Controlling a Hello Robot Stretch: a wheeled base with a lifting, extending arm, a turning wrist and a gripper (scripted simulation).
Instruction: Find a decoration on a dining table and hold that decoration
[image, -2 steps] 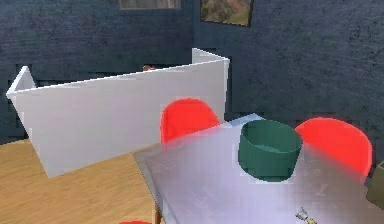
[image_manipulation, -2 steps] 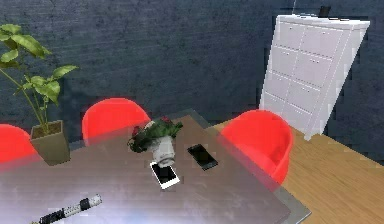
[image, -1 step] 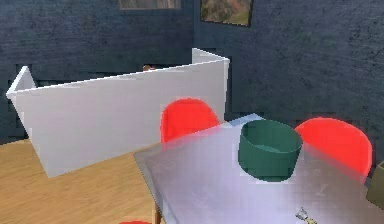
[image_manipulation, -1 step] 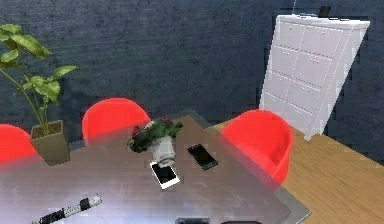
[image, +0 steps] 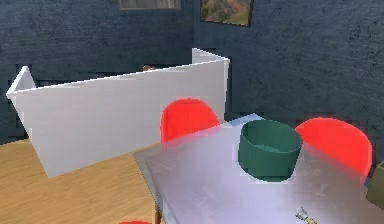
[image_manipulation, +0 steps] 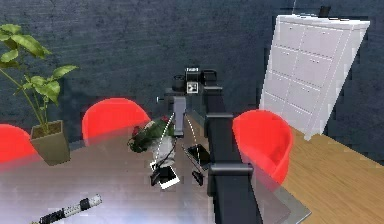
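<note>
So the arm (image_manipulation: 226, 165) is stretched out over the grey dining table (image_manipulation: 100, 178), with the gripper (image_manipulation: 166, 148) at its far end and the fingers angling down toward the tabletop. Honest answer on the grip: I can't tell whether it has hold of anything, because there's stuff lying on the table right at and behind the fingers. The pictures don't give away how the fingers are set either.

My guess for the decoration is the dark lumpy thing (image_manipulation: 145, 138) just to the gripper's left in the arm side view. It's resting on the table, not hanging. Whether the fingers touch it or are just beside it, no idea.

Right by the fingertips lies a flat pale thing (image_manipulation: 165, 179). On the gripper's other side, against the arm, there's a flat dark slab (image_manipulation: 198, 154). Well off to the gripper's left stands a potted plant (image_manipulation: 40, 105). That could count as decoration too, but it looks like a long reach from here.

To do this step well, I'd get the fingers squarely either side of the dark lump, not the flat bits. Then come down gently and lift straight up until it's clear of the table. The main risk is nudging it sideways or grabbing a flat one by mistake.
</note>
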